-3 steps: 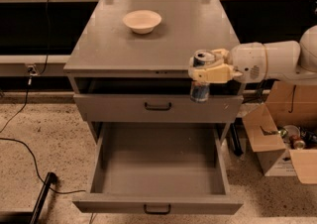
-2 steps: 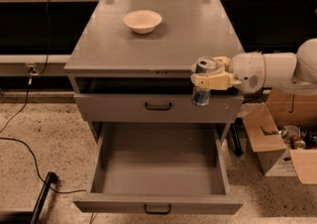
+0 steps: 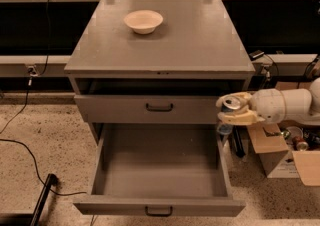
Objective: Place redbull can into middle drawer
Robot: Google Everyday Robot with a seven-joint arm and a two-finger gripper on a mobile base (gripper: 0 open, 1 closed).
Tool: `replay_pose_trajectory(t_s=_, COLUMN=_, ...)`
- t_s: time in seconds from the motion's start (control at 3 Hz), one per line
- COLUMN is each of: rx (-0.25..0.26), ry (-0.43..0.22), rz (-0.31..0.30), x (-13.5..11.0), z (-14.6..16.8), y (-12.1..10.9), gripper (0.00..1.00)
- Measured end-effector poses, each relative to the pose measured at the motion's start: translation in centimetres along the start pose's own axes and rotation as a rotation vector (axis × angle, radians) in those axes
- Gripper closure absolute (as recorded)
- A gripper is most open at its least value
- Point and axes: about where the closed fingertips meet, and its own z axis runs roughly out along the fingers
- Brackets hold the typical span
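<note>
Lowered, shifted right: gripper (image 3: pixel 233 111) pinching can (image 3: pixel 231 103). Open drawer (image 3: pixel 160 167) lower left of gripper; bowl (image 3: pixel 143 21) far upper left.

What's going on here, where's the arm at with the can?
The gripper, reaching in from the right, is shut on the redbull can. It holds the can at the cabinet's right edge, level with the closed drawer front. The middle drawer below is pulled out with nothing inside, so the can is not in yet. A cream bowl sits on the cabinet top.
</note>
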Motion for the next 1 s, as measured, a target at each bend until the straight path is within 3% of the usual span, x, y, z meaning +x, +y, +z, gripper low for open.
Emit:
replay_pose_trajectory(t_s=0.67, rx=-0.025, ry=-0.004, rz=-0.013, x=0.21, z=-0.03, y=0.38, gripper=1.00)
replay_pose_trajectory(t_s=1.0, rx=0.005, ry=0.002, rz=-0.010, x=1.02, z=0.62, y=0.71, gripper=1.00)
